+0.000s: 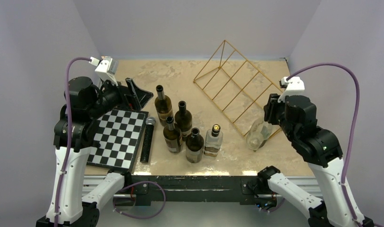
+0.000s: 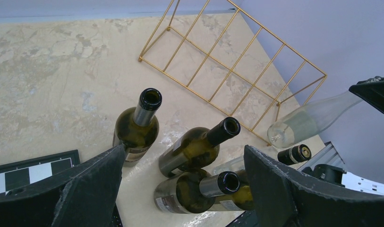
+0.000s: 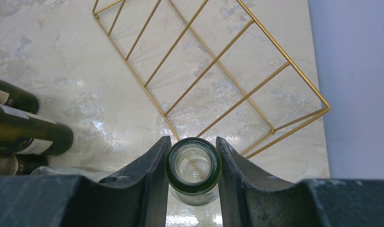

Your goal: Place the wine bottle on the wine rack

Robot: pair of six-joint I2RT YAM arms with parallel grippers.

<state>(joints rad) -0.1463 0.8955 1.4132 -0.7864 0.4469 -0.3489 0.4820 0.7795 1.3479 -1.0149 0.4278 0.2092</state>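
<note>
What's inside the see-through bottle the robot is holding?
Nothing that I can see. The clear bottle in the right gripper looks empty through its open mouth. The fingers cover its sides there, so the very bottom is unsure.

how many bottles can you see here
6: four dark bottles clustered mid-table, a gold-capped bottle right of them, and a clear bottle tilted in the right gripper beside the rack. None seems hidden.

Top camera overlooks the table [image 1: 190, 71]; both close wrist cameras share the wine rack [image 3: 213, 61].
</note>
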